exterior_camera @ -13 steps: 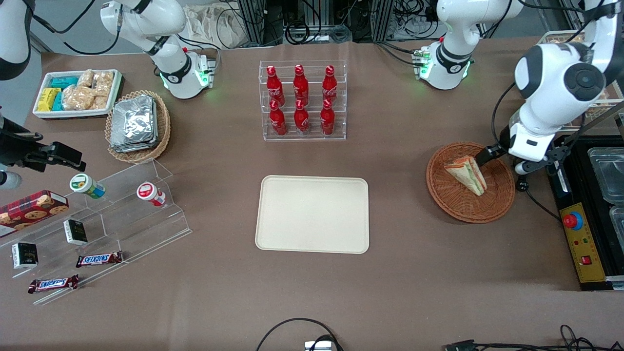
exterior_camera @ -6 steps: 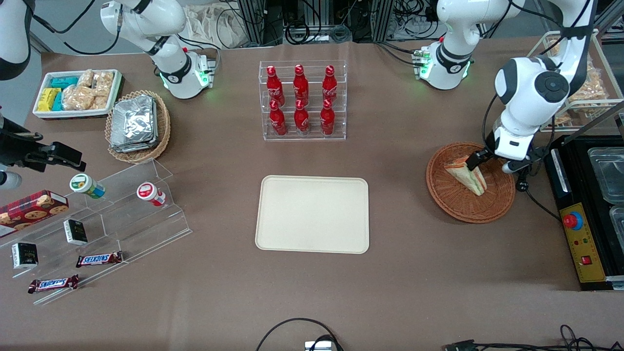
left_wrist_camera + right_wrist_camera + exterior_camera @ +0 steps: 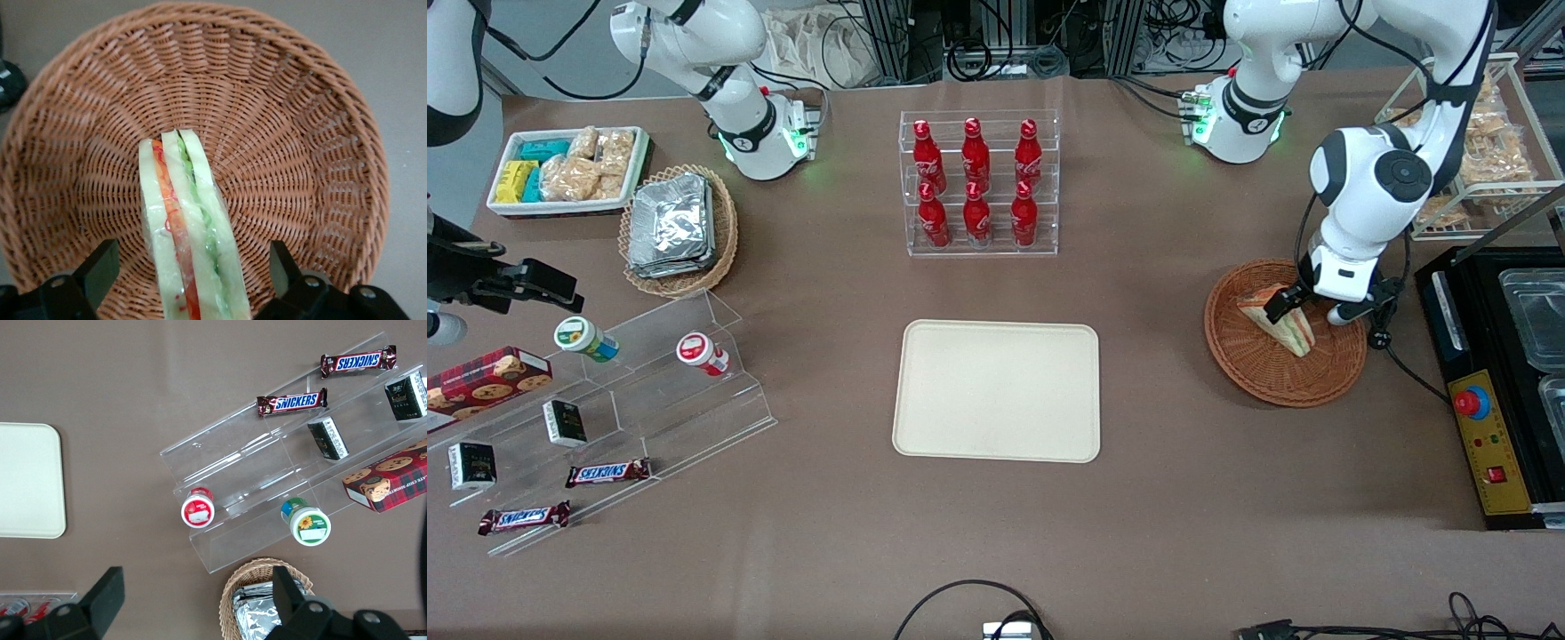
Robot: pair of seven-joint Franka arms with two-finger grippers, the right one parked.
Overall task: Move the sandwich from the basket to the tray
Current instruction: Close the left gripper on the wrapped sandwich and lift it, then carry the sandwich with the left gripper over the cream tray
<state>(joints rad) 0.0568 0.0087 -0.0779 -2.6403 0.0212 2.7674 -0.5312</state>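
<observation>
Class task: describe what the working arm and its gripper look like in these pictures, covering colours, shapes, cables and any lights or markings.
The working arm is glossy white with rounded segments, dark grey joint rings and a round dark cap. Black cables run along it. Its base glows green. The gripper, open over the sandwich in the basket, has a white body and two black, wedge-shaped fingers.
</observation>
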